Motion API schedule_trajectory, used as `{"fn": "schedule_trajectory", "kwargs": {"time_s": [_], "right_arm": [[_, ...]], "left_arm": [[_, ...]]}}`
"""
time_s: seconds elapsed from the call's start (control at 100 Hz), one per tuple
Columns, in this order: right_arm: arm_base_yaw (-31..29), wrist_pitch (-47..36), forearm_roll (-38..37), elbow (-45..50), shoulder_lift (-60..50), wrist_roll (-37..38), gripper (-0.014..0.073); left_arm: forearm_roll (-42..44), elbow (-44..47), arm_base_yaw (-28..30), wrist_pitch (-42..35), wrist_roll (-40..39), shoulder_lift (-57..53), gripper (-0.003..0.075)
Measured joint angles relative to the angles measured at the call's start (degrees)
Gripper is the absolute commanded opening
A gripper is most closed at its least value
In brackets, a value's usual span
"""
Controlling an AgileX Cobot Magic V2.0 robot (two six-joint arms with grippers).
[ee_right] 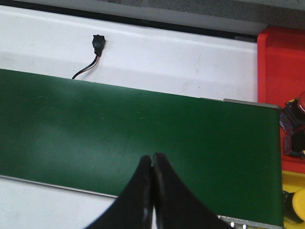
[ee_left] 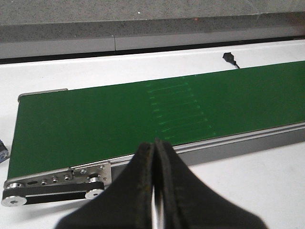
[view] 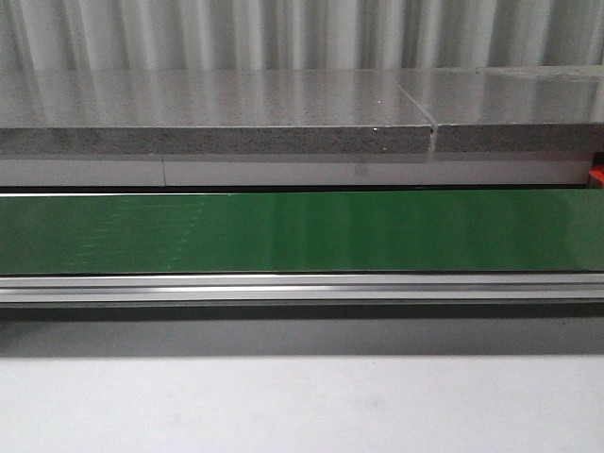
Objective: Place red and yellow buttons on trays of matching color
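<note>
No button lies on the green conveyor belt (view: 302, 231) in any view. My left gripper (ee_left: 155, 145) is shut and empty, above the belt's near rail by its left end. My right gripper (ee_right: 152, 158) is shut and empty, over the belt near its right end. In the right wrist view a red tray (ee_right: 281, 62) stands past the belt's end, with a dark red-capped button (ee_right: 294, 125) at its edge. A yellow tray (ee_right: 291, 183) sits beside it with a yellow button (ee_right: 296, 204) partly cut off by the frame. Neither gripper shows in the front view.
A grey stone counter (view: 217, 118) runs behind the belt. A small black connector on a wire (ee_right: 97, 44) lies on the white table behind the belt; it also shows in the left wrist view (ee_left: 229, 57). The belt's roller bracket (ee_left: 57, 183) is at its left end.
</note>
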Motion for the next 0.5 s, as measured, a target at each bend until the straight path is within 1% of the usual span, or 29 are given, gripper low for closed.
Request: {"fn": "schedule_trajectory", "kwargs": {"time_s": [0.5], "right_arm": [[0.00,0.07,0.00,17.34,-29.71,-0.09,-0.0106]], "left_arm": [[0.00,0.00,0.00,-0.55,0.00,0.00,-0.0021]]}}
